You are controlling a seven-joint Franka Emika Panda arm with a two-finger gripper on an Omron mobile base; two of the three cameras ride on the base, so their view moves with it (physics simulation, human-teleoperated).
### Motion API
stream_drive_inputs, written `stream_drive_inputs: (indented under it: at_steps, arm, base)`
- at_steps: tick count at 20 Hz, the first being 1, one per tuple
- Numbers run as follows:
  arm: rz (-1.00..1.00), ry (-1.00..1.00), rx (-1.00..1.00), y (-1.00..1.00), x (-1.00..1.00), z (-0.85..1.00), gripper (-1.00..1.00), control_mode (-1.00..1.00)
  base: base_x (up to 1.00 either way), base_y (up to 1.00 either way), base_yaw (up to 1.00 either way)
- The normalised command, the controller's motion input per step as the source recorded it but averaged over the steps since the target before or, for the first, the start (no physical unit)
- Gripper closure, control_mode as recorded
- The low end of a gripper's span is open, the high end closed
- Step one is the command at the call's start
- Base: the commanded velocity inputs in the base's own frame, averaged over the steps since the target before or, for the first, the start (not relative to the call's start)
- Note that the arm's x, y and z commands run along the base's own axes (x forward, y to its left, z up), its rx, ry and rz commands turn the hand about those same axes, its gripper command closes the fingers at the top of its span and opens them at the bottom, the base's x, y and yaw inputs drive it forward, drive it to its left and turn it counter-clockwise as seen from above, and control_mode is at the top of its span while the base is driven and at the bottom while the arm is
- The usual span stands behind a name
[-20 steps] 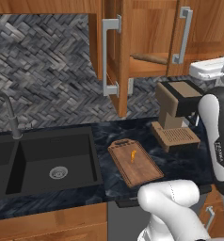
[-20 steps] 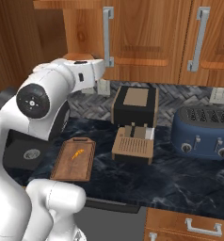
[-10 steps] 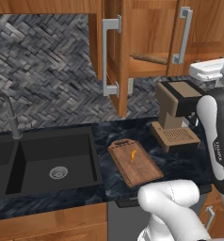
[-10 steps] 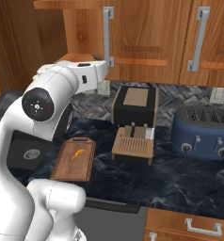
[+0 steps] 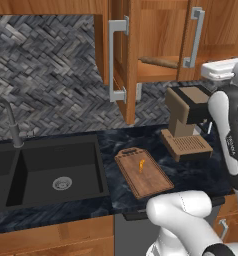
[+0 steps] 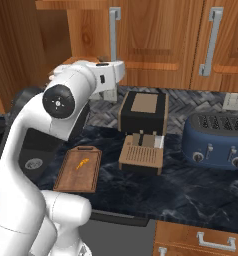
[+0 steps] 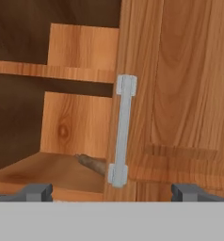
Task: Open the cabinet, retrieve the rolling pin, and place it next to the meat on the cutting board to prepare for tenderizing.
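**One door open, pin on the shelf ahead of the claw**

One leaf of the cabinet [image 5: 156, 40] stands swung out; the other, with its grey bar handle [image 7: 122, 132], is closed and sits straight ahead of the claw [image 7: 113, 192], whose two fingertips [image 7: 36, 192] are spread wide with nothing between them.

The rolling pin [image 7: 92, 164] lies flat on the lower shelf, ahead of the claw and a little toward its left fingertip in the hand view; its long axis runs roughly along the shelf front, one narrow end pointing into the open half, the rest hidden behind the closed door (the left base view shows more of it [image 5: 161, 61], lying level across the opening); an upper shelf in the hand view looks bare as far as it can be seen.

Well below the claw, on the dark counter, the cutting board [image 5: 143, 172] lies with its long axis angled away from the counter edge; the meat [image 5: 141, 165] rests on it near the middle; the right base view shows board [image 6: 79, 168] and meat [image 6: 82, 163] too, plus a blue toaster [image 6: 218, 142] and a coffee machine [image 6: 143, 127]; the left base view adds the black sink [image 5: 46, 172].
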Motion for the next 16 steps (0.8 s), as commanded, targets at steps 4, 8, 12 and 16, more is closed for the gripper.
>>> stream_drive_inputs:
  at_steps: [4, 8, 12, 16]
  arm:
    - [0.00, 0.05, 0.00, -0.16, 0.61, 0.00, -1.00, -1.00]
    - [0.00, 0.07, 0.00, -0.01, 0.80, 0.01, -1.00, -1.00]
    - [0.00, 0.04, 0.00, 0.00, 0.73, 0.02, -1.00, -1.00]
    - [0.00, 0.03, 0.00, 0.00, 0.60, 0.00, -1.00, -1.00]
  base:
    - [0.00, 0.00, 0.00]
    - [0.00, 0.00, 0.00]
    - [0.00, 0.00, 0.00]
    - [0.00, 0.00, 0.00]
